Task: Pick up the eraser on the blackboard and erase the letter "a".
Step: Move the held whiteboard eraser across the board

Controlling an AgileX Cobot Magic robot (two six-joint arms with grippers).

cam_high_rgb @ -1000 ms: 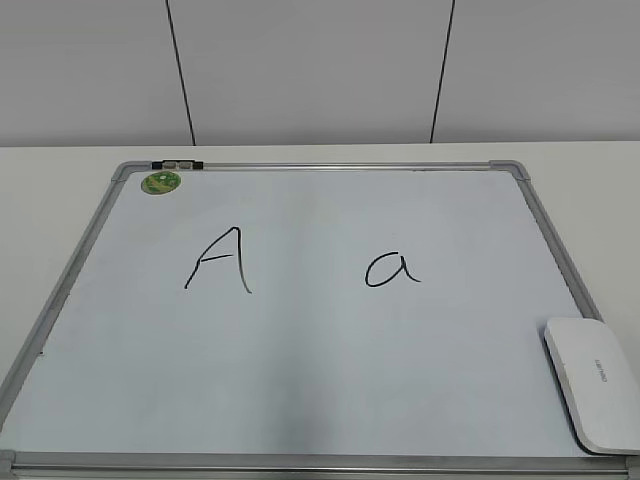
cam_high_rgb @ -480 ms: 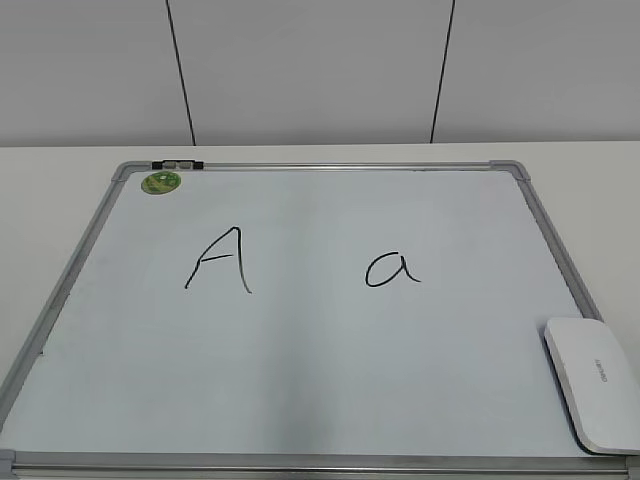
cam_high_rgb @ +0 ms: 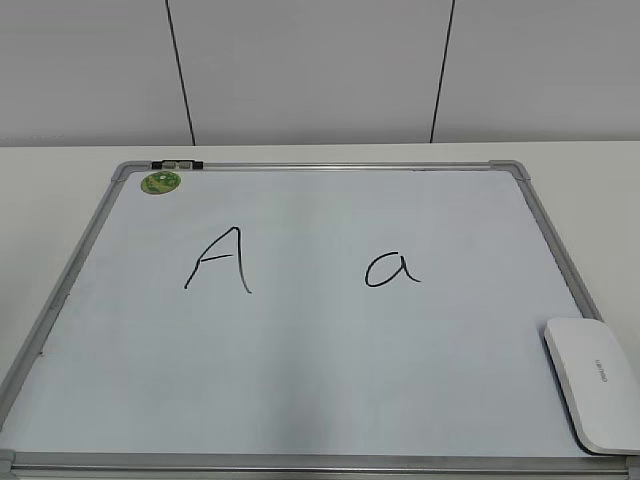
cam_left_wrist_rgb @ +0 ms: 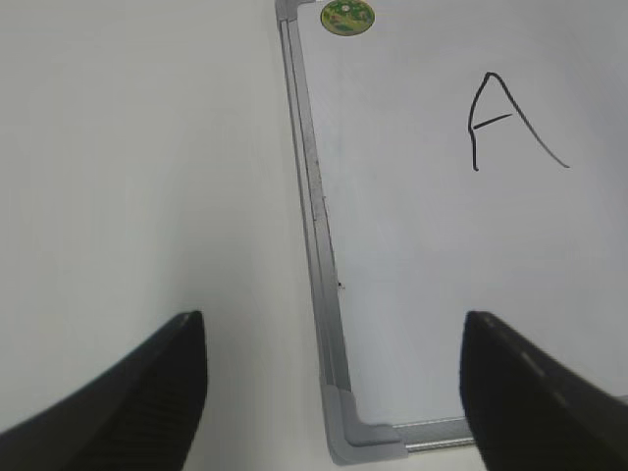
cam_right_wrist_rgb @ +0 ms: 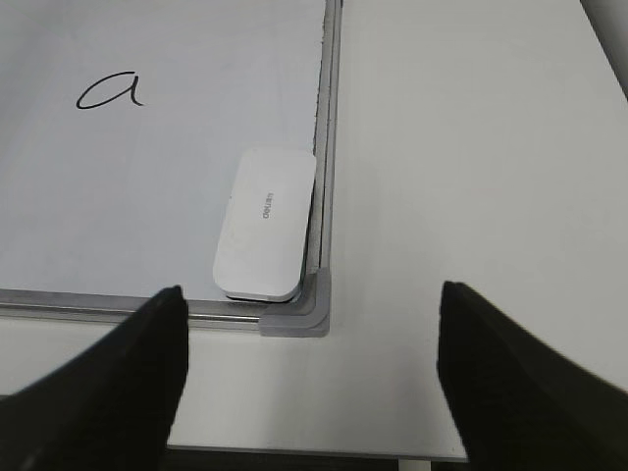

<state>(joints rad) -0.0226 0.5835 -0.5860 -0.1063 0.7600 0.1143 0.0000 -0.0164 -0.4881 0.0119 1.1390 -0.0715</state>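
The white eraser (cam_high_rgb: 592, 382) lies on the blackboard (cam_high_rgb: 300, 400), a white board with a silver frame, in its near right corner. It also shows in the right wrist view (cam_right_wrist_rgb: 265, 223) against the frame. The small letter "a" (cam_high_rgb: 392, 269) is written right of centre and also shows in the right wrist view (cam_right_wrist_rgb: 110, 91). My right gripper (cam_right_wrist_rgb: 310, 363) is open and empty, above the table just off the board's near right corner. My left gripper (cam_left_wrist_rgb: 334, 378) is open and empty above the board's near left corner (cam_left_wrist_rgb: 368, 437). Neither gripper shows in the exterior view.
A capital "A" (cam_high_rgb: 218, 260) is written left of centre. A round green magnet (cam_high_rgb: 160, 182) sits at the board's far left corner, by a small clip (cam_high_rgb: 177, 163) on the frame. The white table (cam_high_rgb: 60, 180) surrounds the board; its near edge (cam_right_wrist_rgb: 294, 449) is below my right gripper.
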